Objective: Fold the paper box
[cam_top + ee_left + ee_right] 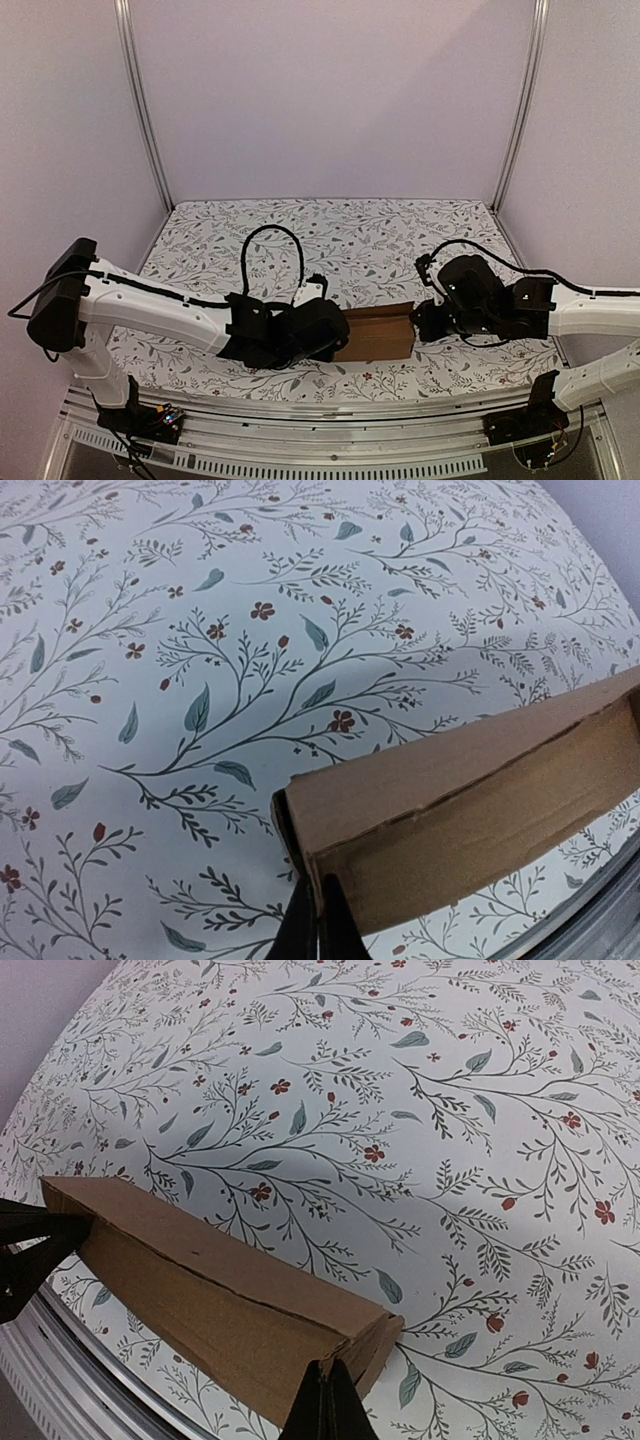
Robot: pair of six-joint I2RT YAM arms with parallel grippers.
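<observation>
- Lying near the front edge of the floral-print table [380,235], the plain brown cardboard paper box [378,333] sits directly between the two arms, with its long axis running left to right.
- The left gripper [338,335] is at the box's left end and the right gripper [420,322] at its right end. Both are equally near, each pointing inward along that axis.
- In the left wrist view the paper box [470,780] stretches away up and to the right of the left gripper [318,932]. The jaws are pressed fully together, tips touching the bottom corner of the box's end.
- In the right wrist view the paper box [200,1270] runs away up and to the left of the right gripper [328,1407]. These jaws are also fully closed, tips against the near end corner.
- Cannot tell whether a thin cardboard edge is nipped between either pair of jaws or only pushed from outside.
- The box looks part-formed, with its long walls up. Judged: the next move works both ends together, along the axis.
</observation>
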